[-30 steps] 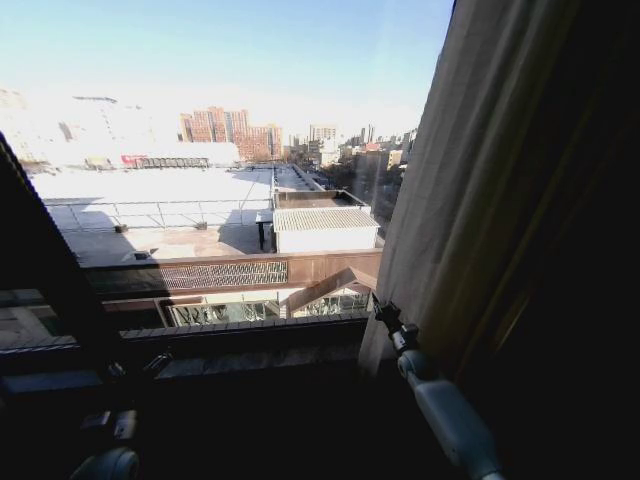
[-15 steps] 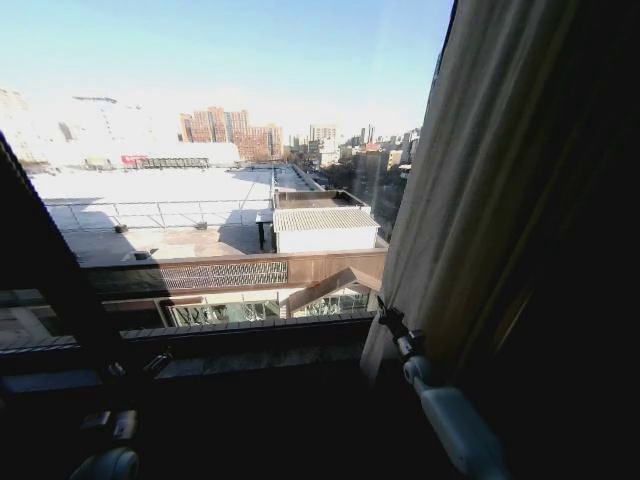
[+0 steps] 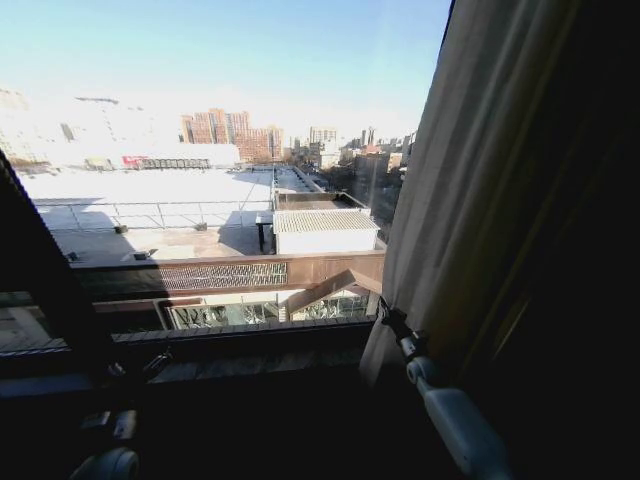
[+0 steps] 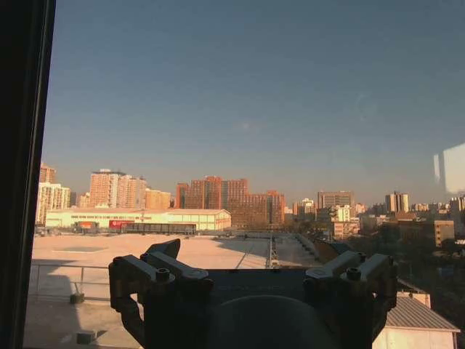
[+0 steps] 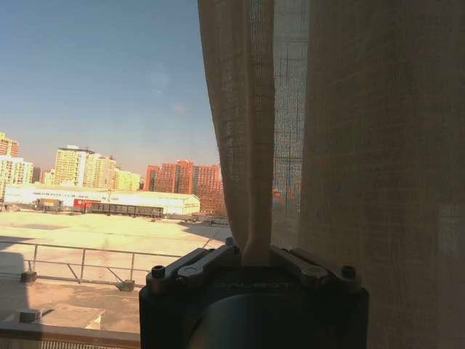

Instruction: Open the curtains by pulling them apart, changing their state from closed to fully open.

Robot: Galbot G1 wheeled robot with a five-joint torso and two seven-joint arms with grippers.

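Note:
The sheer cream curtain [image 3: 470, 200] hangs bunched at the right side of the window. In the right wrist view the curtain [image 5: 378, 145] is translucent and woven, with one narrow fold running down between my fingers. My right gripper [image 3: 386, 318] reaches up from the lower right and is shut on that leading edge; the right wrist view shows the right gripper [image 5: 254, 256] pinching the fold. My left gripper [image 4: 254, 280] faces bare glass, open, with nothing between its fingers [image 4: 145, 273]. The left arm [image 3: 108, 462] sits low at the left.
Bare window glass [image 3: 230, 150] shows rooftops and city buildings. A dark window sill [image 3: 240, 350] runs below it. A dark slanted band [image 3: 40, 260] bounds the left side, and a dark heavy drape [image 3: 600, 300] fills the far right behind the sheer fabric.
My right gripper has moved a little to the right and down, taking the curtain's edge with it. The left arm has stayed where it was.

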